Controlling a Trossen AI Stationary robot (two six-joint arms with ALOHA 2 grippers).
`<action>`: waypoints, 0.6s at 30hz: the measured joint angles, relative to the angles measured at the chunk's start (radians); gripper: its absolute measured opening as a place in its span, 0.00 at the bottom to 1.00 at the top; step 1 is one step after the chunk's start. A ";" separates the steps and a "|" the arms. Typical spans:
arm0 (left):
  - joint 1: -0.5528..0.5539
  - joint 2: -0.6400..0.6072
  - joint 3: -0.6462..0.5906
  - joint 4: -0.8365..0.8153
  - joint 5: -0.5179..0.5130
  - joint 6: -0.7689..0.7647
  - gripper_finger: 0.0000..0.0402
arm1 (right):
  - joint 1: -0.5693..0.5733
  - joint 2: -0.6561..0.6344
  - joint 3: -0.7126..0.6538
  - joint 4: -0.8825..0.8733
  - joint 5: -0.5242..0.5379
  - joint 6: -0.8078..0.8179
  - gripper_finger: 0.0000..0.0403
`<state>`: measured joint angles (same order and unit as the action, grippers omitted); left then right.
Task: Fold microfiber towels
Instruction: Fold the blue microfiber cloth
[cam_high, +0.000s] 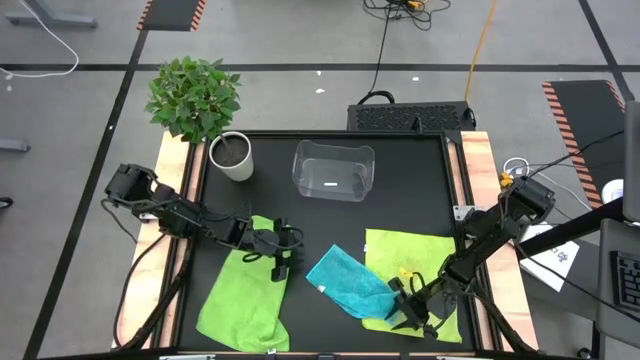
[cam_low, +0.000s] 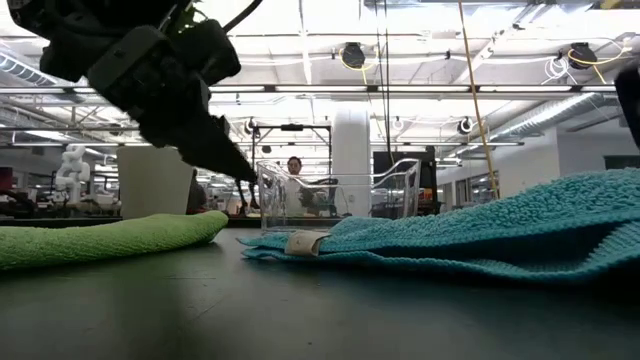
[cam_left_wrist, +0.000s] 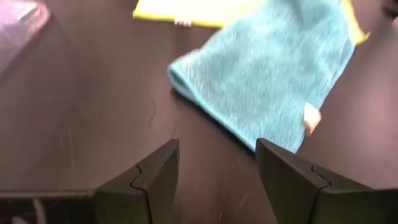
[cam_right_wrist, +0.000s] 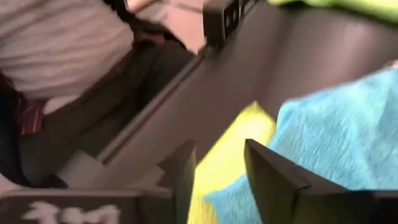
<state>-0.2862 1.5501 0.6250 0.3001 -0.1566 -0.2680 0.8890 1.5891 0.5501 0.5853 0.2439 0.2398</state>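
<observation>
Right tool (cam_high: 410, 312) parted, nothing held, over the turquoise towel's (cam_high: 347, 281) edge; left tool (cam_high: 281, 262) open, empty; next, grab a corner

The right gripper (cam_right_wrist: 217, 177) fingers stand parted over turquoise towel (cam_right_wrist: 348, 130) and yellow towel (cam_right_wrist: 239, 146).

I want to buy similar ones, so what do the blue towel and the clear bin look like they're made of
The turquoise towel looks like microfiber or terry: a fuzzy, looped, matte pile shows in the low view, with a small sewn-on tag. The clear bin looks like thin, glossy see-through plastic, with the dark table visible through its walls.
</observation>
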 joint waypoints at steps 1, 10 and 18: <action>0.008 0.000 0.000 0.014 0.006 -0.009 0.53 | 0.000 -0.015 0.000 0.003 0.020 -0.014 0.39; 0.096 0.000 0.000 0.054 0.080 -0.056 0.53 | -0.027 -0.145 0.000 -0.090 0.284 -0.133 0.54; 0.168 0.069 0.027 0.151 0.216 -0.046 0.53 | -0.162 -0.172 0.000 -0.159 0.305 -0.129 0.54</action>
<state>-0.1177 1.6193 0.6522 0.4513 0.0593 -0.3143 0.7267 1.4170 0.5499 0.4266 0.5491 0.1112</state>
